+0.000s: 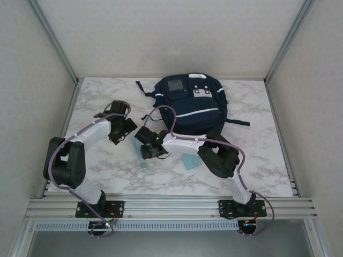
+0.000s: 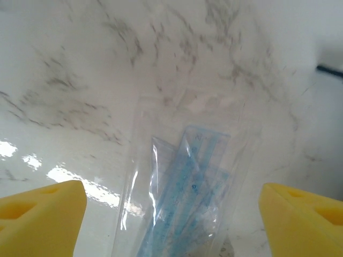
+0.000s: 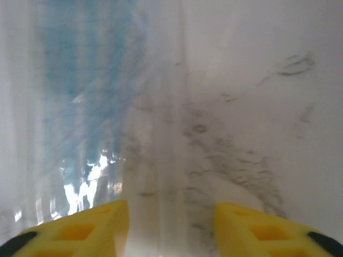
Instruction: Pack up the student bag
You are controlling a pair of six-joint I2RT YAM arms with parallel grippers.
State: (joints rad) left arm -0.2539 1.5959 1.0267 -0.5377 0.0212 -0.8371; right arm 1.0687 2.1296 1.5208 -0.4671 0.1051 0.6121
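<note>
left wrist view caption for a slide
Open yellow fingers flank a clear packet of blue rulers on the marble table.

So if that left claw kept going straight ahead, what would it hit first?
Probably the clear packet of blue items lying on the marble table, straight ahead of the open left gripper; depth is hard to judge.

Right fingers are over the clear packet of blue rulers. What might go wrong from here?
1. The clear packet lies flat and glossy on the marble table. The right fingers straddle just its edge, so it may slip out or crumple.
2. The left fingers hover open over the same packet, close to the right ones, so the arms might bump.
3. From above I cannot tell whether the student bag is unzipped, so insertion may snag.
</note>
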